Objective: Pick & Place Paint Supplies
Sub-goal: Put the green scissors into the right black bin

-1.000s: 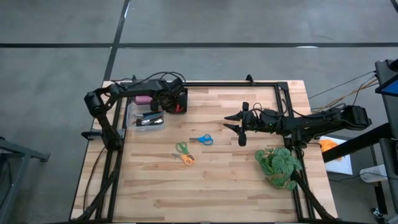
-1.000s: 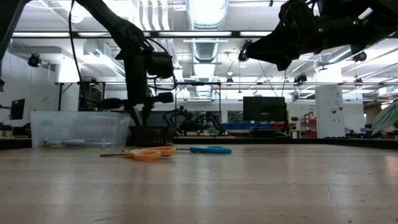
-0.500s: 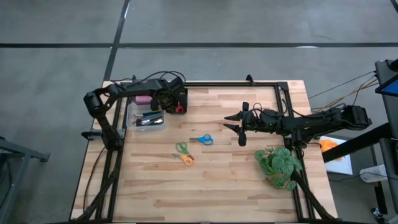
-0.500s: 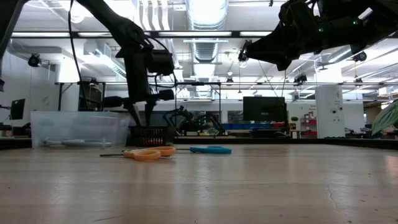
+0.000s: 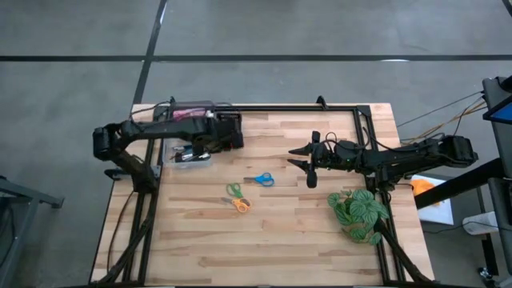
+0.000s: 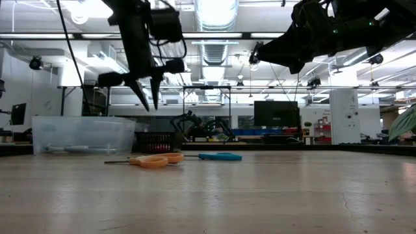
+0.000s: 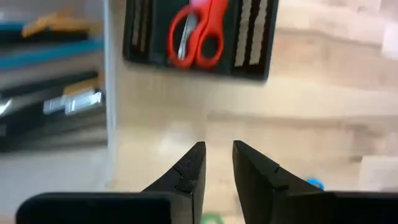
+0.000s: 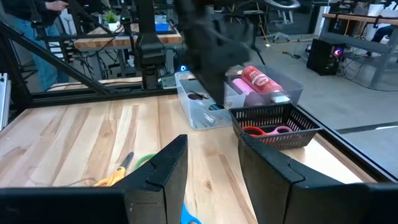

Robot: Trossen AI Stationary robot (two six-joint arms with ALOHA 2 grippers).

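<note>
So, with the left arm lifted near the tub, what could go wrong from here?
1. The left hand hangs empty close beside the clear tub; lowering carelessly could knock its wall.
2. The blue scissors, green scissors and orange scissors lie flat on the table, with the green and orange close together, so a pinch may slip or drag both.

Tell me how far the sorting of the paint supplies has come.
Done: red scissors lie in the black basket; brushes are in the clear tub. In hand: nothing; the left gripper hangs empty above the table. Left: blue scissors, green scissors and orange scissors.
</note>
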